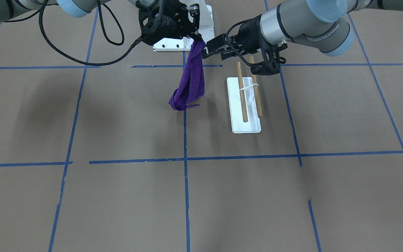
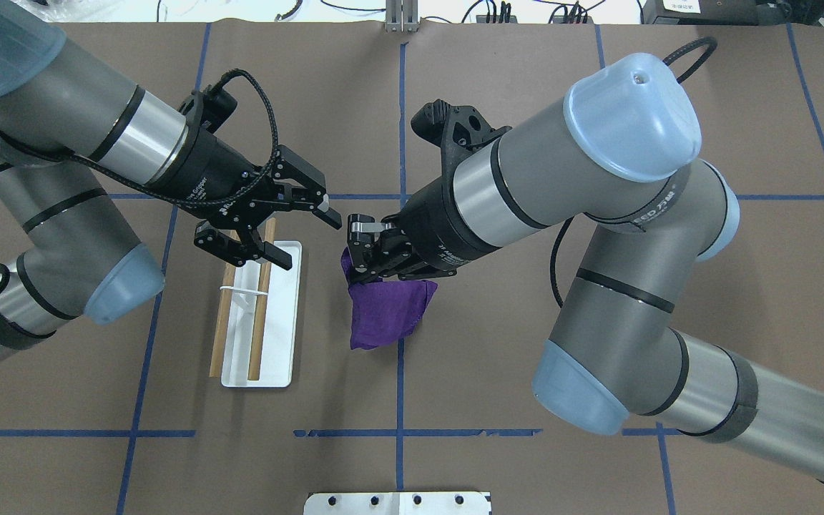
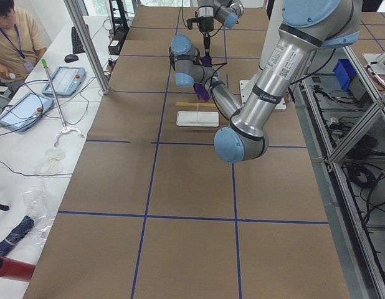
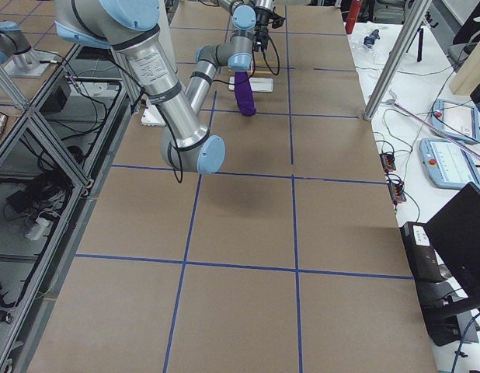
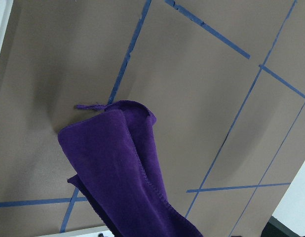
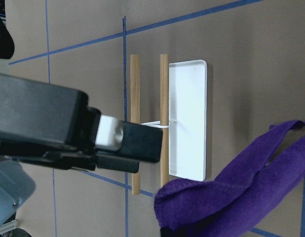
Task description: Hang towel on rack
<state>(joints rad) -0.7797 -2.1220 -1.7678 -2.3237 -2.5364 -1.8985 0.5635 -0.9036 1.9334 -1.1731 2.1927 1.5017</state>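
Rack [image 1: 246, 125] nearest, dowels [image 1: 242, 94] bare. Towel [image 2: 387, 315] hangs bunched from clamped right gripper [image 2: 359, 250], just right of rack. Left gripper [image 2: 296, 230] wide, empty, above rack. Advice: left takes free edge, spreads towel, drapes over dowels.

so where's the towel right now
In the overhead view the purple towel hangs from the right gripper over the centre blue tape line, just right of the rack.

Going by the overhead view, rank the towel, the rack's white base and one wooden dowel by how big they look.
1. white base
2. towel, bunched and hanging nearer the camera, yet clearly smaller
3. dowel, as long as the base but very thin
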